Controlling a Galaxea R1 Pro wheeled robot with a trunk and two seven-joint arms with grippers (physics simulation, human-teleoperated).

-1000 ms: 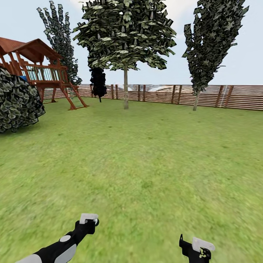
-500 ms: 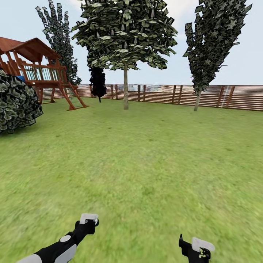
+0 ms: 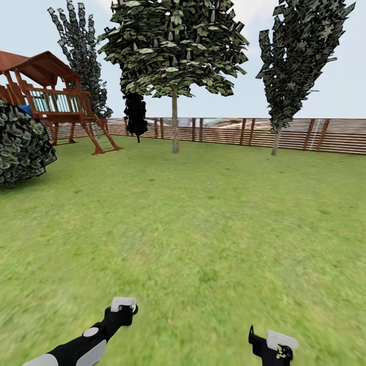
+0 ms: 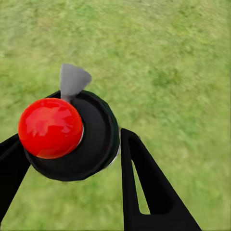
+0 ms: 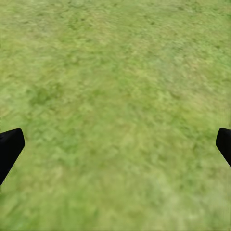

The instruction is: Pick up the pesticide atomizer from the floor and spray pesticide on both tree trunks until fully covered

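- Already the pickup looks done: the left claw (image 4: 72,159) is closed around the pesticide atomizer (image 4: 67,134), its black fingers pressed to either side of the dark round body, with the red cap and grey nozzle standing clear of them.
- Seen from the head, the left claw (image 3: 123,305) is held low over the grass (image 3: 203,223), far short of the fence (image 3: 284,133).
- Spread wide with nothing between its tips, the right claw (image 5: 115,144) has only lawn beneath it.
- Ahead, the broad-leaved tree (image 3: 175,46) stands just in front of the fence, its bare tree trunk (image 3: 175,122) well apart from the robot.
- Right of that tree, also near the fence, is a narrower dark tree (image 3: 297,56); left of it are a wooden play frame (image 3: 51,91) and a leafy bush (image 3: 23,147).
- Spraying has not begun as far as I can judge: the trunk looks plain grey-brown, though it is too far off to be sure.
- What remains, I judge, is closing on the trunk, coating it fully, then finding and covering the second tree.
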